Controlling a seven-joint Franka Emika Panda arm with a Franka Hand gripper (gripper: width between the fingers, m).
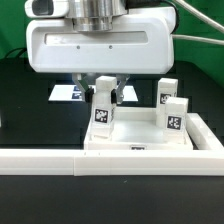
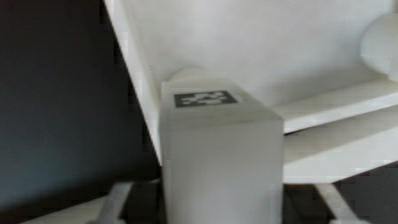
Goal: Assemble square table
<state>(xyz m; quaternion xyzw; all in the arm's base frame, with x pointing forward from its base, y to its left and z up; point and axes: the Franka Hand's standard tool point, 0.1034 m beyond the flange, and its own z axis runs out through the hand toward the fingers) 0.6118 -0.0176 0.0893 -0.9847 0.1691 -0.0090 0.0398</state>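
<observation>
Exterior view: the gripper (image 1: 105, 88) clasps a tagged leg block (image 1: 103, 108) upright over the square table (image 1: 140, 135); its fingertips are partly hidden. Two other leg blocks (image 1: 171, 105) stand on the slab. Wrist view: the held leg fills the blurred frame above a corner.

A robotics lab or test bench, by every sign; the table (image 1: 25, 110) is covered in plain black, with no household or shop clutter on it; a green backdrop (image 1: 12, 25) hangs behind the scene, as in a recording set-up; a white robot arm housing (image 1: 100, 45) fills the upper part of the exterior view, cables trailing off behind it; the white plastic leg blocks (image 1: 174, 115) each carry a printed black-and-white tracking tag; a flat marker board (image 1: 66, 94) lies at the back; a long white rail (image 1: 100, 160) fences the near edge.
</observation>
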